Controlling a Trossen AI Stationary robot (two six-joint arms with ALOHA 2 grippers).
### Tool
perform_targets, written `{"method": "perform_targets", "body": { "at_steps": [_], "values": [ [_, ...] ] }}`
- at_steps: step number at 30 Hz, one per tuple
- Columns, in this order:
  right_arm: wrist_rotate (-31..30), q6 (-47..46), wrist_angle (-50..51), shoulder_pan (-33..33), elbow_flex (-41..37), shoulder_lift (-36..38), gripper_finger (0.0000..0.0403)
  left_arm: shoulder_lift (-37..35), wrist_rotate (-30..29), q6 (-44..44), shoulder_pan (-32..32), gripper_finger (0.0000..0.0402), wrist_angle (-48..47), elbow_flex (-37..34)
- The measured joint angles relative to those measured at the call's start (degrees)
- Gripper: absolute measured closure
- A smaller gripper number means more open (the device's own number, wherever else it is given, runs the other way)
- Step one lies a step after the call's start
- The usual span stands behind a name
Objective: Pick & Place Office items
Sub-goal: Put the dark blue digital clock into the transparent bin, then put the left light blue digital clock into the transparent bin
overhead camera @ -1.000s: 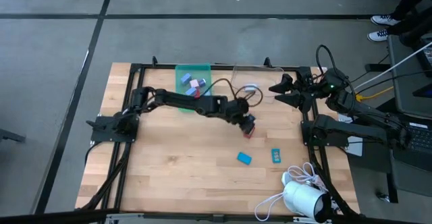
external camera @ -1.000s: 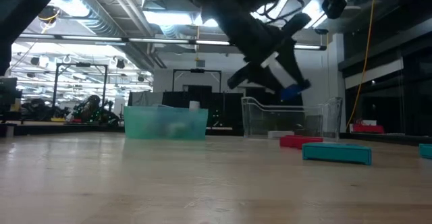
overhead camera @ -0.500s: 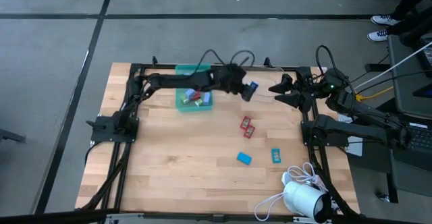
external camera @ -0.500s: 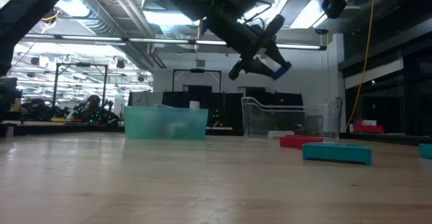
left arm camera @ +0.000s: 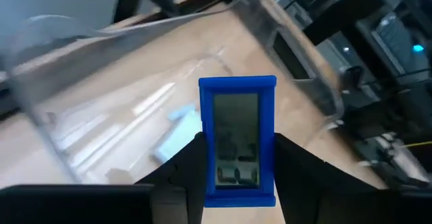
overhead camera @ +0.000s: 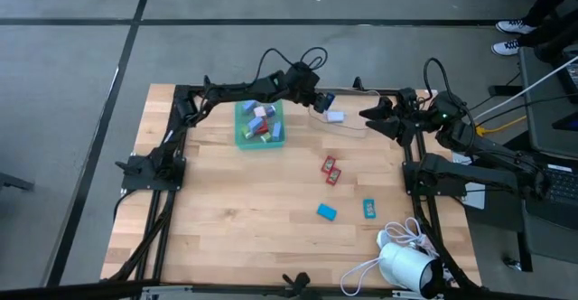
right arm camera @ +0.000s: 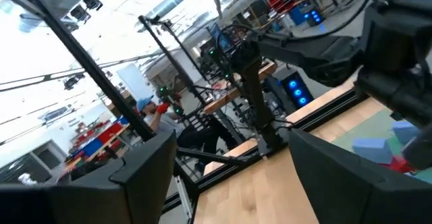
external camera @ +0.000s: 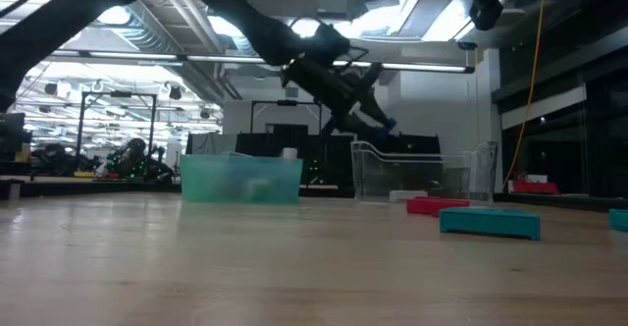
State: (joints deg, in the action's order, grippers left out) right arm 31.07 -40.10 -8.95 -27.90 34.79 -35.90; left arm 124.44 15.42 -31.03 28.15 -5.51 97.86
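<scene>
Bare wood is left between the teal rectangular tray (overhead camera: 259, 125) and two red flat pieces (overhead camera: 330, 169); clear plastic bin (overhead camera: 348, 110) walls block the far edge.

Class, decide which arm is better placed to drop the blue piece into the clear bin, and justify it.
Left. The left gripper holds the blue piece above the clear bin; the right gripper waits beside it, open.

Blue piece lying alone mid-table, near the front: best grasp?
Come straight down on the blue piece and pinch across its two long edges. It lies flat on the table, skewed to the table edges, so turn the wrist to match. Nothing crowds it; the teal piece lies apart.
</scene>
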Motion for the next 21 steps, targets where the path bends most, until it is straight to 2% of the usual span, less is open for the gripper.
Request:
{"method": "perform_targets", "body": {
  "at_steps": [2,7,10,17,21],
  "values": [
    [-1.0,-0.4,0.0,0.0,0.0,0.0,0.0111,0.8,-0.1,0.8,0.2,0.0251,0.3,0.0],
    [-3.2,-1.1,0.0,0.0,0.0,0.0,0.0111,1.4,0.0,2.5,-0.4,0.0158,3.1,0.0],
    [-3.2,-1.1,0.0,0.0,0.0,0.0,0.0111,1.4,-0.2,2.9,-0.4,0.0127,4.8,0.1],
    [-3.0,-3.2,-0.5,0.0,0.0,0.0,0.0111,1.3,1.9,4.9,-1.2,0.0123,3.5,5.2],
    [-0.6,-6.3,-2.2,1.0,0.0,0.0,0.0111,1.2,1.2,13.0,-4.2,0.0132,-5.7,13.0]
  ]
}}
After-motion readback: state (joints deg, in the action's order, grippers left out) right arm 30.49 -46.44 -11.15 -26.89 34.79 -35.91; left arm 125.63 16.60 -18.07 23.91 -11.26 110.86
